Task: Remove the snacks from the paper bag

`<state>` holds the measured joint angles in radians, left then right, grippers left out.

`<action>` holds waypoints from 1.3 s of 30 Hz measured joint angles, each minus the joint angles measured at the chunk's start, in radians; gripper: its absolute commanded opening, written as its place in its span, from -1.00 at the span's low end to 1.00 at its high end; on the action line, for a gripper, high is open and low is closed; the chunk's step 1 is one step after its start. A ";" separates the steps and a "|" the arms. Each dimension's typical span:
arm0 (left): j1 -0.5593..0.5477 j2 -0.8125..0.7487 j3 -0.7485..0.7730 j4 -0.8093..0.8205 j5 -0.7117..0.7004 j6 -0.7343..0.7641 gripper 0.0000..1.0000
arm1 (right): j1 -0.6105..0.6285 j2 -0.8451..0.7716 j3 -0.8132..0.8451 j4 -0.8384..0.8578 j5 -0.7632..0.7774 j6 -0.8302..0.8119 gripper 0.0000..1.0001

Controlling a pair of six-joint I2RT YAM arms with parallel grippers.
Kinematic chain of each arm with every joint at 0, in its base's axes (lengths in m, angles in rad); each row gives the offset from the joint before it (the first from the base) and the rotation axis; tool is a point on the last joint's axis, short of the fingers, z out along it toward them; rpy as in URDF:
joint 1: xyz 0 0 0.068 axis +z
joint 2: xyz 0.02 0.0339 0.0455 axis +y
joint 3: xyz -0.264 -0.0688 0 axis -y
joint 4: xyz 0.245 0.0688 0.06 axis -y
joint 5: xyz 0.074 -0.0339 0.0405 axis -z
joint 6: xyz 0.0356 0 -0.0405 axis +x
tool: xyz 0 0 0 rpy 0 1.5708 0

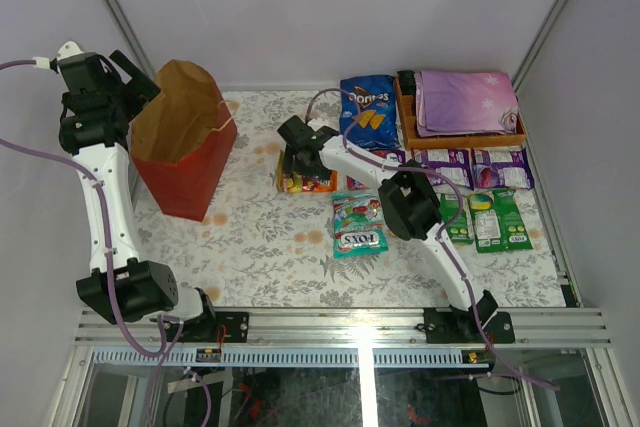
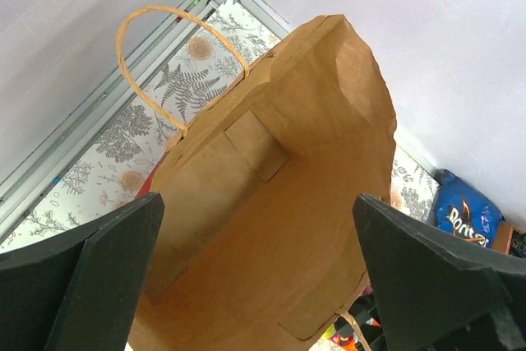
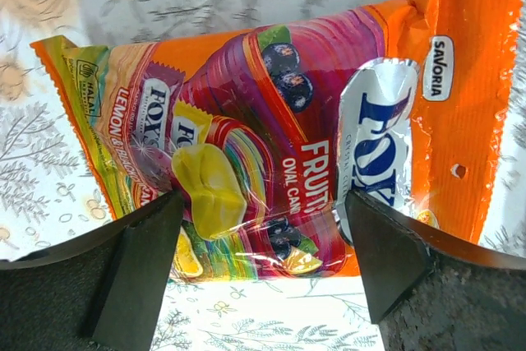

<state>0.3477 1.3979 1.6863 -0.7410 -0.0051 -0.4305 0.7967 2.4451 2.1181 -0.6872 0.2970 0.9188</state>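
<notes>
Orange Fox's pack (image 3: 271, 137) lies flat on the bench (image 1: 260, 247) right of the bag (image 1: 190, 172), your right end effector (image 3: 259, 219) spread wide astride it, gripping nothing. Light, slick film, likely: pinch a crimped edge. Left end effector (image 2: 256, 203) gapes empty above the bag.
</notes>
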 measured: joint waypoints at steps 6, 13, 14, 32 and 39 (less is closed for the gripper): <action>0.000 -0.010 0.000 0.000 0.000 0.001 0.99 | -0.001 0.044 0.073 0.019 -0.099 -0.230 0.84; 0.000 -0.011 0.000 0.000 0.004 0.002 0.99 | 0.007 -0.032 -0.064 0.094 -0.211 -0.650 0.93; 0.000 -0.012 0.000 0.000 0.006 0.002 0.99 | 0.010 -0.053 -0.098 0.096 -0.231 -0.729 0.94; 0.000 -0.019 0.000 0.001 0.017 0.003 0.99 | 0.045 -0.311 -0.366 0.154 -0.436 -1.451 0.94; 0.000 -0.027 -0.005 0.006 0.026 0.003 0.99 | 0.048 -0.430 -0.292 0.285 -0.162 -0.902 0.74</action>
<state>0.3477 1.3712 1.6814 -0.7349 0.0204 -0.4274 0.8444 2.0151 1.8263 -0.4019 0.1349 0.0170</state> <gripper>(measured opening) 0.994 0.925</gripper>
